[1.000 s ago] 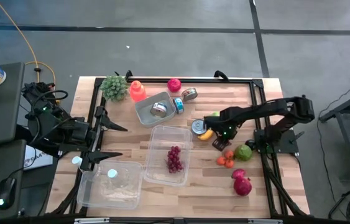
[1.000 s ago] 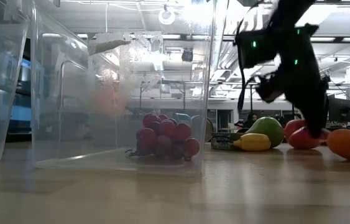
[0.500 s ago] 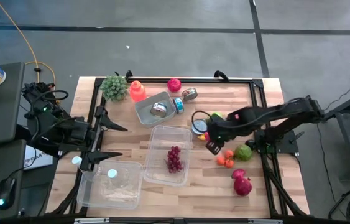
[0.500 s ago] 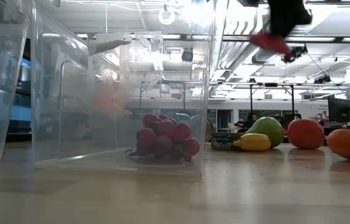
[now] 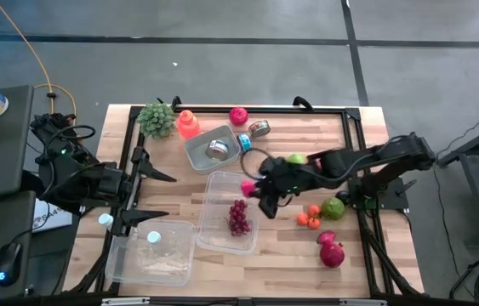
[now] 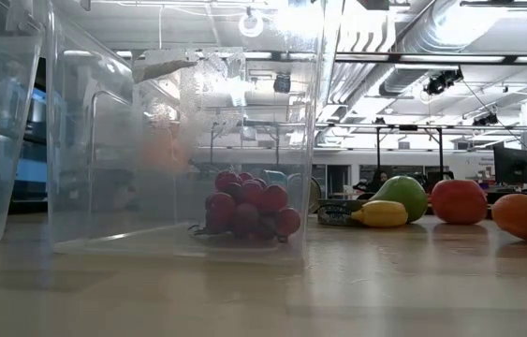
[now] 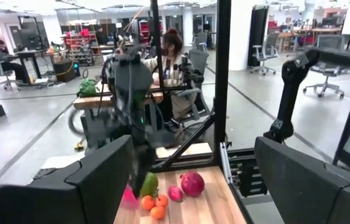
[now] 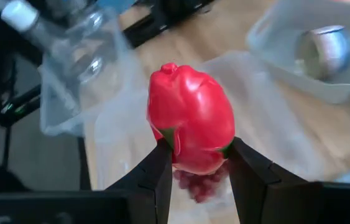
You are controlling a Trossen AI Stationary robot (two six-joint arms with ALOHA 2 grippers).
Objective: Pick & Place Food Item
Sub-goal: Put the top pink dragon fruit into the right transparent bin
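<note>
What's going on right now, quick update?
Right gripper shut on red fruit, above clear container holding grapes. Left gripper open, waiting at table's left. Nothing in the way.

Grapes (image 5: 238, 217) inside middle container (image 5: 252, 236)

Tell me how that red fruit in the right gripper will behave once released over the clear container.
The red fruit, pinched in the right gripper, looks smooth and rounded, so it may roll. It probably lands beside the grapes; the clear container walls should stop it. It seems rigid.
</note>
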